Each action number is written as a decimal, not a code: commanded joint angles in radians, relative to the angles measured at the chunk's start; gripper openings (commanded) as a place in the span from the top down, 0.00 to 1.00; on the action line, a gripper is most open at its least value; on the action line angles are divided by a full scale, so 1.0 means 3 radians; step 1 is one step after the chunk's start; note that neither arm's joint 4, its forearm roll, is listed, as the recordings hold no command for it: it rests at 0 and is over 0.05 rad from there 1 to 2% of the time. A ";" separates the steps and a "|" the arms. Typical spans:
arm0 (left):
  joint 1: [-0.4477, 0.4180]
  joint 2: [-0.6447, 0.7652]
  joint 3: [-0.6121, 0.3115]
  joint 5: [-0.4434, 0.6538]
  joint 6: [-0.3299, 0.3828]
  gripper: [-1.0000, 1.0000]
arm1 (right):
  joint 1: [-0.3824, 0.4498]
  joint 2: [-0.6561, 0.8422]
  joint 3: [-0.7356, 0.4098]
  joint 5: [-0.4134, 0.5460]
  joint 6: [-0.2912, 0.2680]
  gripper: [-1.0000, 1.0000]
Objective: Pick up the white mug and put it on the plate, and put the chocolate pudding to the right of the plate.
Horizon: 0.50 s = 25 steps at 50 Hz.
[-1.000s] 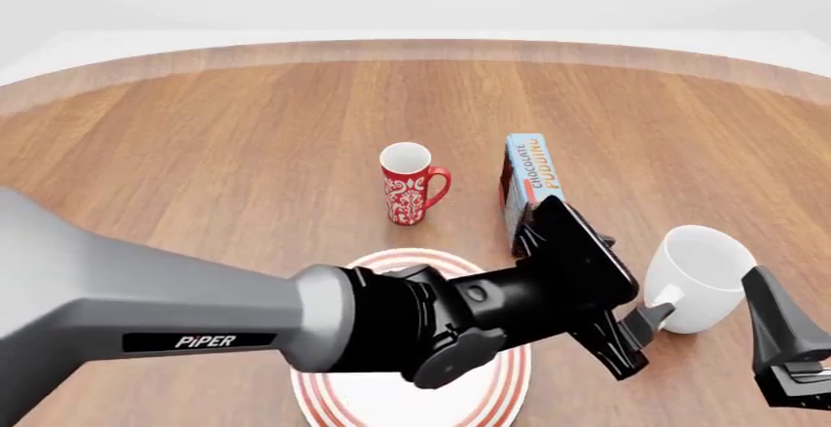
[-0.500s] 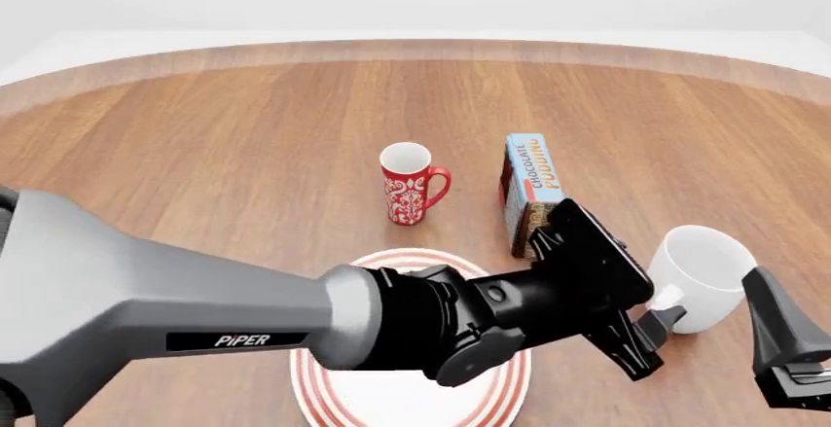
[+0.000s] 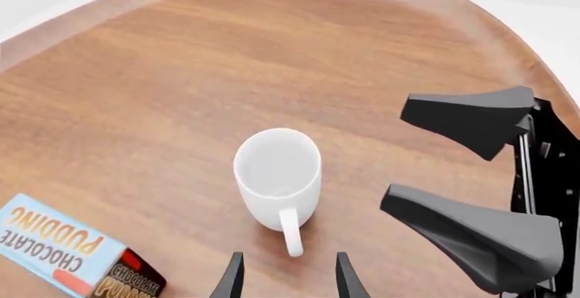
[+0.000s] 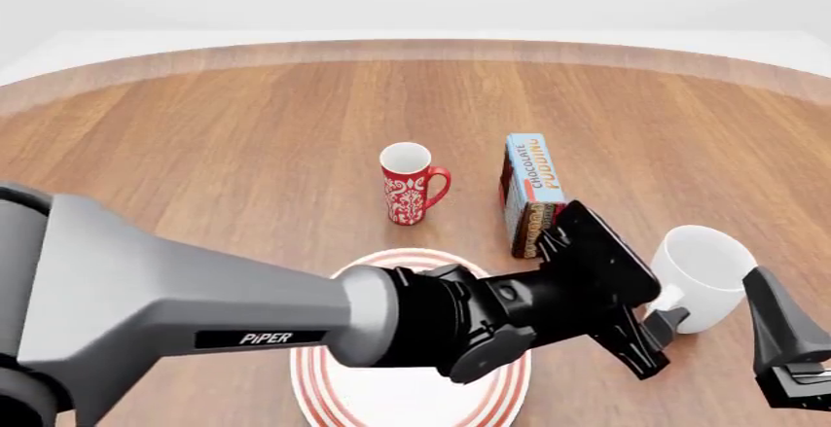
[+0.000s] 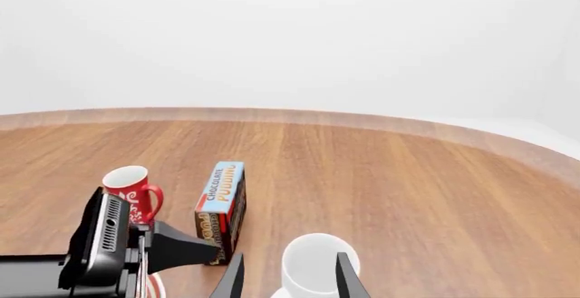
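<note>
I'm mid-reach for the white mug (image 4: 702, 276); it stands upright just right of the plate (image 4: 405, 396), pudding carton (image 4: 530, 194) behind; left gripper (image 4: 652, 335) open at the mug's handle, nothing held; next: straddle handle, close.

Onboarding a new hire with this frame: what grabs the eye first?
The left arm dominates the front view, sweeping from the near left across the red-ringed plate, its open left end effector at the white mug's handle. The white mug stands upright at the near right. Behind, mid-table, stand the red mug and the chocolate pudding on edge.
</note>
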 commanded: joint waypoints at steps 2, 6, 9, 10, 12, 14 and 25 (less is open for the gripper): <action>-0.0004 0.0067 -0.0091 0.0061 -0.0025 0.00 | 0.0000 0.0000 0.0003 0.0001 0.0005 0.00; -0.0011 0.0105 -0.0133 0.0088 -0.0041 0.00 | -0.0001 0.0001 0.0005 -0.0001 0.0008 0.00; -0.0010 0.0142 -0.0177 0.0119 -0.0045 0.00 | -0.0001 0.0001 0.0004 -0.0001 0.0010 0.00; -0.0005 0.0150 -0.0191 0.0130 -0.0051 0.00 | -0.0001 0.0001 0.0003 -0.0001 0.0011 0.00; 0.0006 0.0180 -0.0234 0.0160 -0.0050 0.00 | -0.0001 0.0000 0.0003 -0.0001 0.0009 0.00; 0.0009 0.0196 -0.0261 0.0180 -0.0048 0.00 | -0.0002 0.0000 0.0002 0.0000 0.0012 0.00; 0.0017 0.0269 -0.0341 0.0216 -0.0049 0.00 | -0.0004 0.0001 0.0002 -0.0002 0.0014 0.00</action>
